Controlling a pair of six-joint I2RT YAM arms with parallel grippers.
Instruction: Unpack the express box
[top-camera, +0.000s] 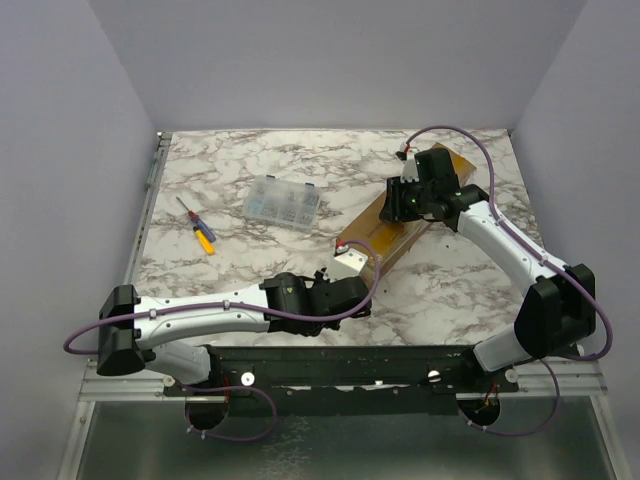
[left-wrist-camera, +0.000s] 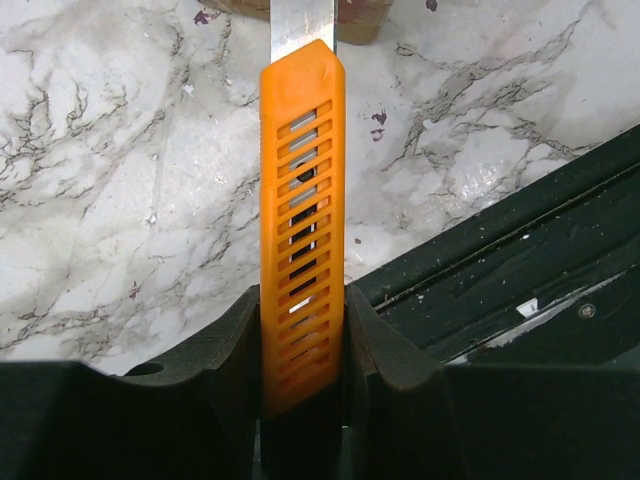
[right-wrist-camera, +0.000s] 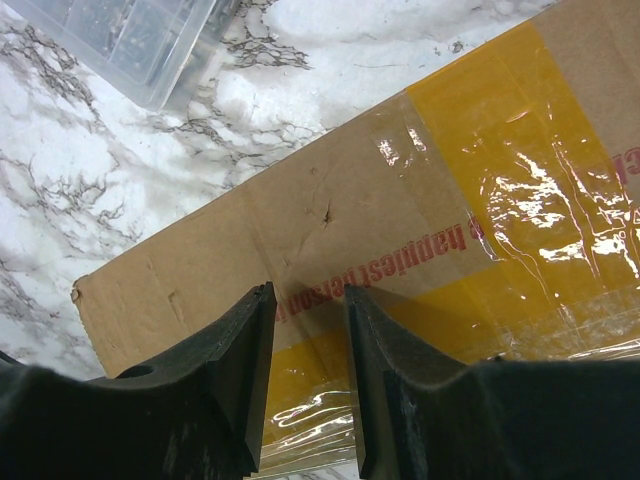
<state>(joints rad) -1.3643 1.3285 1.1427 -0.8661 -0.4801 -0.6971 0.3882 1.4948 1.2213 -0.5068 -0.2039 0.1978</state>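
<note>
The express box, a long brown carton with yellow-tan tape and red print, lies diagonally right of the table's centre. My right gripper hovers over its far half. In the right wrist view that gripper stands open, its fingertips just above the box top by the red print, with nothing between them. My left gripper is shut on an orange utility knife. The knife's steel blade is extended and points at the box's near end.
A clear plastic compartment case sits left of the box, also seen in the right wrist view. A screwdriver lies further left. The black base rail runs along the near edge under my left gripper.
</note>
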